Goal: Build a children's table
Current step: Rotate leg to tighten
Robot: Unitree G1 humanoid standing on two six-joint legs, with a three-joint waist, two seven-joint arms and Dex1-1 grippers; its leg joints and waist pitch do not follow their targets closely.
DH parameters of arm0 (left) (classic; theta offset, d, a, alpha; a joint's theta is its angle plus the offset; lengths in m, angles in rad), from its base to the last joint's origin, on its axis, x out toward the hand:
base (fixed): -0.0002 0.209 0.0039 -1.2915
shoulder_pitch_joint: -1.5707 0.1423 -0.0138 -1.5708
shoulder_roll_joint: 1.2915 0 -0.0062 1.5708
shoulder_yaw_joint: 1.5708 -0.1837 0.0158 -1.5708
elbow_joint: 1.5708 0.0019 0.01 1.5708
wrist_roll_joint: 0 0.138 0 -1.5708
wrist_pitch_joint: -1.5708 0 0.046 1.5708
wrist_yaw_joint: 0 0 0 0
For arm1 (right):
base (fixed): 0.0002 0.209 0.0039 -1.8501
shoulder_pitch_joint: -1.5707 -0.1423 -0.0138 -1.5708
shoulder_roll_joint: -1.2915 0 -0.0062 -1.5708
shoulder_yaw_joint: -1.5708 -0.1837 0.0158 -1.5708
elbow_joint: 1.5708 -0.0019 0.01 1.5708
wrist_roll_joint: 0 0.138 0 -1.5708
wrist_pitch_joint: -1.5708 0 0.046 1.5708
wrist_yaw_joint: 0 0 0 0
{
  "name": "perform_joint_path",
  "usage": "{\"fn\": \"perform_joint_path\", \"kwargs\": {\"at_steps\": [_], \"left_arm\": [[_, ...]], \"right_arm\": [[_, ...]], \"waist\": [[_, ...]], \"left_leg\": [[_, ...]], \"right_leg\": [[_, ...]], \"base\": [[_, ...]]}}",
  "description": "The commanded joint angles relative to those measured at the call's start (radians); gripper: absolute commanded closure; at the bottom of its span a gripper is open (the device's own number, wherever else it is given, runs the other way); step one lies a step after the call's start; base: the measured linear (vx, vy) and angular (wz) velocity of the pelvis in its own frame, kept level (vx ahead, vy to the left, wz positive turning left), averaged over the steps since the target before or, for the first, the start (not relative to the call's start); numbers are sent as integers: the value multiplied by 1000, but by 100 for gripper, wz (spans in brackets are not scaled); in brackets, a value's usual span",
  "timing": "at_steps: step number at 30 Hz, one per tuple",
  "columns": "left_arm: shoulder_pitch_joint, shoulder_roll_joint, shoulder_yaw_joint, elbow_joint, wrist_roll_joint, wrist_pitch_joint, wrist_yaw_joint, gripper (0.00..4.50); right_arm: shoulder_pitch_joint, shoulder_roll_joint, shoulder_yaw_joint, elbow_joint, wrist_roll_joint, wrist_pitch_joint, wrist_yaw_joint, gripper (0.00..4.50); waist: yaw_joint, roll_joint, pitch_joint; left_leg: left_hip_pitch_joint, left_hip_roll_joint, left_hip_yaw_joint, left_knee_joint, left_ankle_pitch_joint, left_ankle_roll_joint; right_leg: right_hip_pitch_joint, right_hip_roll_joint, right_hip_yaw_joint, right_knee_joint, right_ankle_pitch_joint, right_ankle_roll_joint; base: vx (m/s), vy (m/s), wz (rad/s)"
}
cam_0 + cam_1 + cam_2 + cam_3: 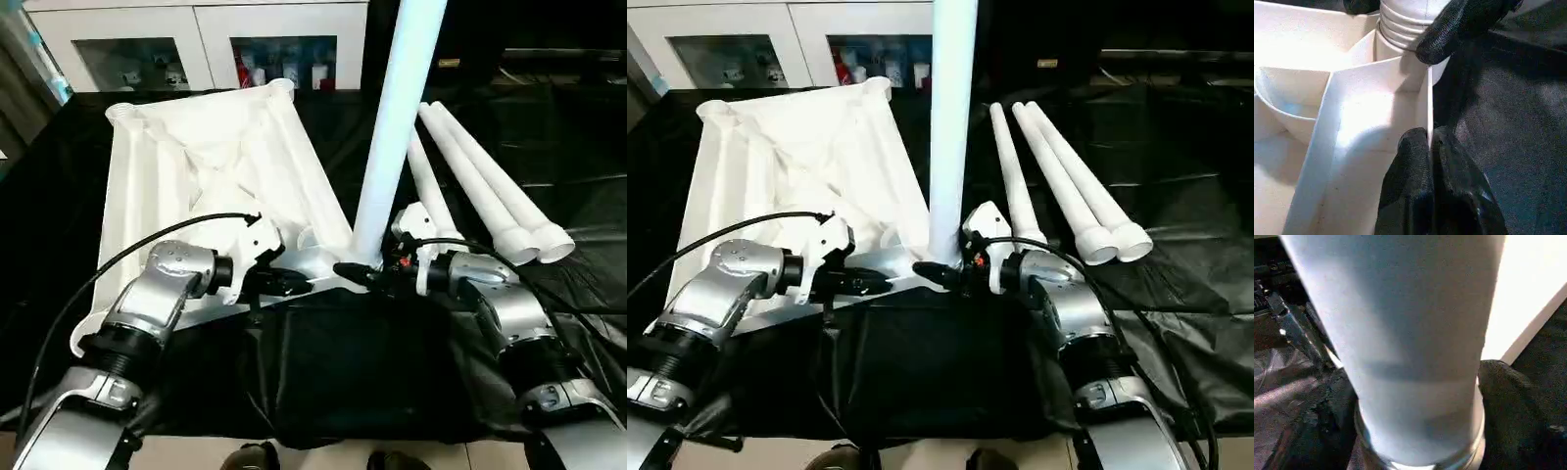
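Observation:
The children's table top (196,166) lies upside down on black cloth, with its ribbed underside facing up. One white leg (397,117) stands upright in the near right corner socket. My right gripper (358,272) is closed around this leg's base, with a finger (1518,401) pressed against each side just above the collar. My left gripper (1429,134) is shut on the thin near rim wall of the table top (1366,112), close to that same corner. Three loose legs (480,186) lie side by side on the cloth to the right.
A white glass-door cabinet (196,39) stands behind the work. The black cloth (353,372) covers the surface and folds up in front of me. Cables run along both silver forearms. Shoes show at the bottom edge.

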Motion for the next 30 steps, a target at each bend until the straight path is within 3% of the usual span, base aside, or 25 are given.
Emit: {"fn": "perform_joint_path", "kwargs": {"at_steps": [1,4,6,8,10,11,14,16,17,18,19,20,22,24,25,30], "left_arm": [[21,-2,-26,22,8,14,-30,450],[-10,-43,-1,71,25,27,87,450],[-53,-97,14,132,47,50,213,450],[-78,-129,22,163,60,57,283,450],[-114,-178,43,209,69,69,392,450],[-127,-194,52,224,70,74,428,450],[-203,-308,88,304,66,62,604,450],[-224,-342,87,322,67,46,631,450],[-226,-351,83,321,67,44,625,450],[-228,-358,80,320,67,43,620,450],[-229,-363,69,318,73,34,606,450],[-229,-363,66,318,74,32,602,450],[-233,-366,51,330,83,15,590,450],[-235,-366,50,339,85,8,585,450],[-237,-363,54,356,89,-7,587,450],[-266,-354,99,423,89,-7,670,450]], "right_arm": [[12,-7,-27,-9,4,25,-40,120],[20,28,-37,16,-23,24,-153,146],[21,86,-68,66,-44,28,-324,149],[21,122,-84,87,-47,43,-410,167],[6,166,-108,139,-54,55,-538,171],[1,179,-116,158,-56,59,-577,171],[-51,272,-142,280,-54,39,-779,172],[-69,298,-147,309,-55,22,-817,172],[-73,305,-150,314,-58,16,-824,172],[-76,310,-151,318,-59,12,-828,172],[-79,317,-166,314,-49,0,-822,137],[-80,317,-170,312,-47,-2,-819,117],[-86,319,-192,304,-35,-19,-807,103],[-89,312,-190,306,-42,-37,-810,83],[-89,300,-192,295,-51,-75,-818,83],[-46,256,-211,167,-40,-102,-801,83]], "waist": [[3,-11,-74],[2,-11,-70],[-1,-9,-64],[-1,-12,-60],[-6,-10,-48],[-4,-13,-51],[-3,-4,-54],[-2,-2,-59],[2,11,-64],[-1,5,-63],[2,11,-67],[0,7,-67],[2,21,-72],[0,10,-75],[-1,19,-75],[-1,13,-82]], "left_leg": [[25,61,-26,-59,-115,111],[26,59,-26,-61,-140,105],[33,60,-26,-67,-192,72],[37,59,-31,-74,-253,32],[51,58,-37,-82,-357,-16],[55,57,-38,-82,-370,-24],[52,56,-41,-86,-361,-29],[51,56,-40,-87,-354,-31],[52,57,-40,-87,-345,-25],[49,58,-37,-88,-343,-19],[46,56,-39,-87,-330,-9],[44,56,-36,-88,-325,-2],[40,54,-37,-83,-299,18],[38,52,-36,-82,-279,36],[35,52,-36,-81,-268,43],[31,52,-35,-76,-216,69]], "right_leg": [[56,-75,51,-59,-44,-286],[54,-76,51,-67,-91,-280],[46,-77,54,-79,-189,-264],[49,-83,54,-91,-308,-237],[38,-83,56,-106,-465,-193],[39,-83,55,-109,-486,-183],[39,-83,57,-110,-441,-175],[41,-82,55,-109,-379,-182],[44,-83,55,-104,-329,-190],[44,-80,54,-105,-309,-192],[51,-81,53,-100,-273,-202],[51,-82,52,-102,-265,-202],[57,-84,52,-95,-210,-216],[60,-83,48,-96,-191,-219],[62,-84,48,-96,-187,-222],[67,-80,45,-91,-149,-220]], "base": [[0,0,0],[0,0,0],[0,0,0],[0,0,0],[0,0,0],[0,0,0],[0,0,0],[0,0,0],[0,0,0],[0,0,0],[0,0,0],[0,0,0],[0,0,0],[0,0,0],[0,0,0],[0,0,0]]}}
